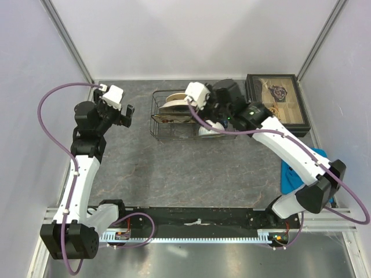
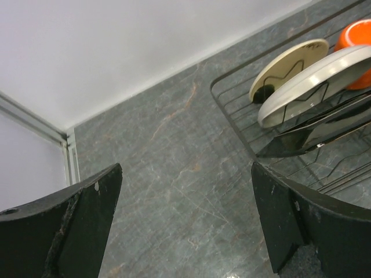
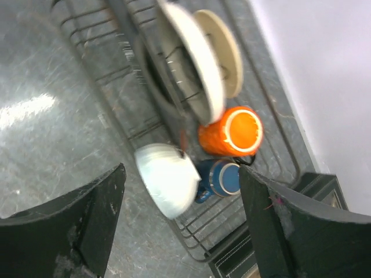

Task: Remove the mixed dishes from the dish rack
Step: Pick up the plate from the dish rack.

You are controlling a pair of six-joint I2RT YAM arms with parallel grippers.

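Black fingers [image 3: 87,214] of the right gripper [image 3: 181,174] frame its wrist view, spread wide and gripping nothing, above the white bowl [image 3: 168,179] at the 3 o'clock end of the dish rack [image 1: 156,124]. Beside the bowl sit the dark blue mug [image 3: 223,178] and orange cup [image 3: 232,132]. Two plates [image 3: 200,69] stand upright in the slots. At the rack's 9 o'clock the left gripper [image 2: 185,171] gapes fully, empty.

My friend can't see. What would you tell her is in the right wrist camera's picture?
The open right gripper hangs above a dark wire dish rack. Below it are a white bowl, a dark blue mug and an orange cup upside down; beyond, two pale plates stand on edge.
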